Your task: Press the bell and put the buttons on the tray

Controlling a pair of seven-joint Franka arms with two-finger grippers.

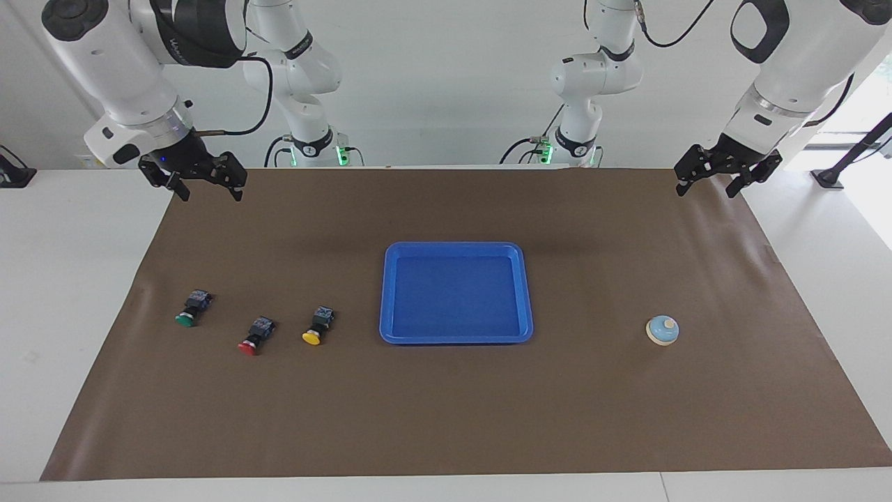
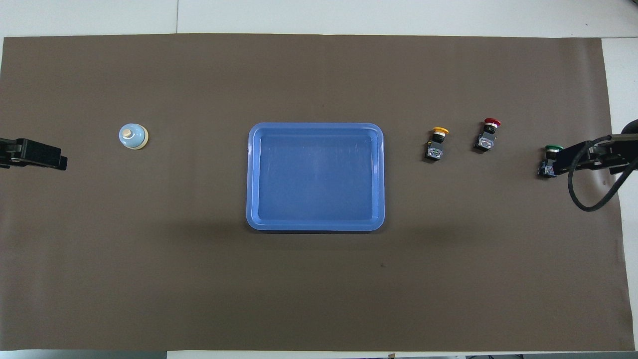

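The blue tray (image 1: 456, 247) (image 2: 315, 126) lies empty at the middle of the mat. Three buttons lie on their sides in a row toward the right arm's end: yellow (image 1: 318, 326) (image 2: 436, 143) closest to the tray, then red (image 1: 255, 336) (image 2: 487, 134), then green (image 1: 189, 309) (image 2: 548, 159). The bell (image 1: 662, 330) (image 2: 133, 136) stands alone toward the left arm's end. My right gripper (image 1: 209, 192) hangs open, raised near the middle of the mat's right end. My left gripper (image 1: 706, 189) hangs open over the matching spot at its own end. Neither holds anything.
A brown mat (image 1: 446, 418) covers most of the white table (image 1: 63, 314). In the overhead view the raised right gripper's links overlap the green button's body.
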